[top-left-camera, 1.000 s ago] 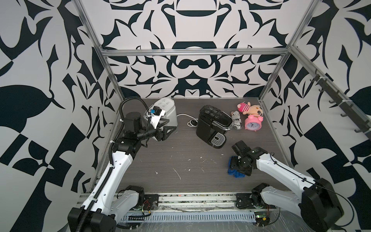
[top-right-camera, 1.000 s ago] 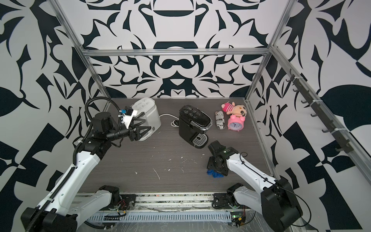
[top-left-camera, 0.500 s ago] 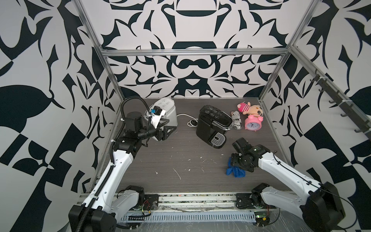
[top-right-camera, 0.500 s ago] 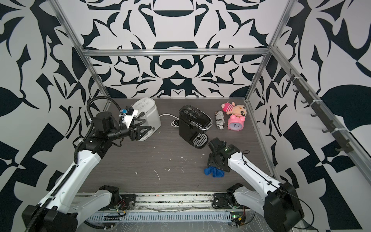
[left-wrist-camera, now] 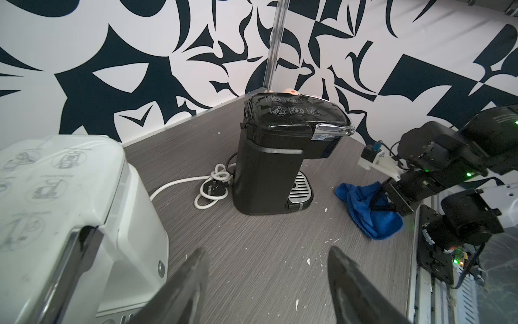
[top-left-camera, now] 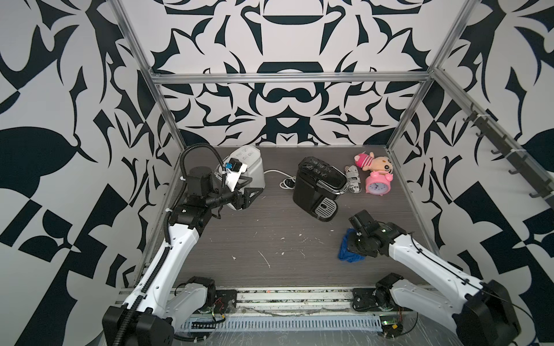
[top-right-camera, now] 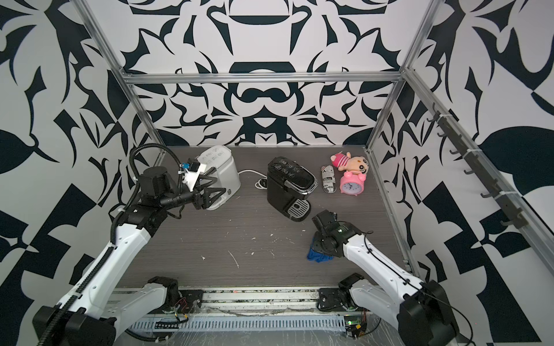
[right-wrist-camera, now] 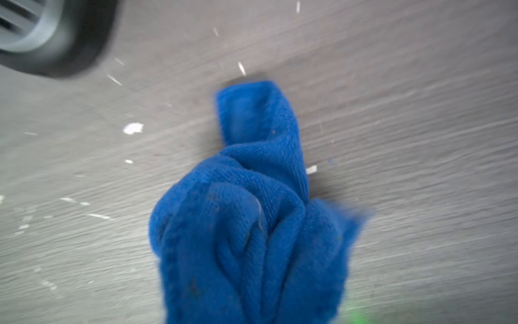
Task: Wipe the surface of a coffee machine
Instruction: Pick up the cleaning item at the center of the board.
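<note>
1. Coffee machine [top-left-camera: 317,188]: black, upright, mid-back of the table [top-left-camera: 269,269], drip tray facing the front right. Nothing touches it.
2. Cloth [top-left-camera: 346,251]: blue, bunched, near the tray's front but apart from it, toward the table's front right.
3. Right gripper [left-wrist-camera: 377,200]: jaws closed on the cloth's top folds; the lower folds appear to lie on the table.
4. Left gripper [left-wrist-camera: 267,252]: jaws open, empty, held above the table just beside item 5.
5. White machine [top-left-camera: 251,167]: back left corner.
6. Cord [top-left-camera: 280,176]: white, coiled between the two machines.
7. Printed tube [top-left-camera: 352,179], pink clock [top-left-camera: 376,185], plush toy [top-left-camera: 374,161]: clustered back right, beside the coffee machine.
8. White flecks: scattered over the table's front half.
</note>
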{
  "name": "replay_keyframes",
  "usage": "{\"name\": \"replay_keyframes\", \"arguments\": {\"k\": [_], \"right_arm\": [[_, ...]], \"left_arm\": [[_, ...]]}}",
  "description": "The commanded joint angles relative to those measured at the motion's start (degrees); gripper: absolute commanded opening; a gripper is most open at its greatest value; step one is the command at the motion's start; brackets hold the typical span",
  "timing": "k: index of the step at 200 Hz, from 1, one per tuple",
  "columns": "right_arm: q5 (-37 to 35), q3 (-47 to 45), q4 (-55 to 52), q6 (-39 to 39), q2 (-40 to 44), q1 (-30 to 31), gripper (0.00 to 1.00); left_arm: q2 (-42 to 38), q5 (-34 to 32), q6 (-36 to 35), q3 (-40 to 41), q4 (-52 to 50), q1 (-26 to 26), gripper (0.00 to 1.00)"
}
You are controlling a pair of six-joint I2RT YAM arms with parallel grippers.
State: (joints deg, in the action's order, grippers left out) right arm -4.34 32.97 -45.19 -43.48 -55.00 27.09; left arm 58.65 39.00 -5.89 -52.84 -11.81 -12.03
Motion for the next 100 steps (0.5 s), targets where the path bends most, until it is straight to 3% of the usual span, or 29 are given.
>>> {"name": "replay_keyframes", "arguments": {"k": [1, 47, 81, 100], "right_arm": [[-2.8, 5.2, -5.0, 0.9, 5.6, 0.2, 0.00], [-8.6, 22.1, -16.8, 2.3, 11.7, 0.4, 0.00], [-3.9, 39.6, -18.5, 10.5, 5.3, 0.7, 0.00], [-4.2, 46.4, -17.5, 12.9, 0.7, 1.1, 0.00]], "left_arm": [[-0.2, 0.3, -0.4, 0.7, -0.8, -0.2, 0.71], [0.5, -7.1, 4.9, 1.3, 2.0, -0.1, 0.76], [4.3, -10.4, 11.8, -3.1, 0.3, -0.2, 0.72], [5.9, -12.6, 18.2, -2.4, 5.4, -1.6, 0.72]]}}
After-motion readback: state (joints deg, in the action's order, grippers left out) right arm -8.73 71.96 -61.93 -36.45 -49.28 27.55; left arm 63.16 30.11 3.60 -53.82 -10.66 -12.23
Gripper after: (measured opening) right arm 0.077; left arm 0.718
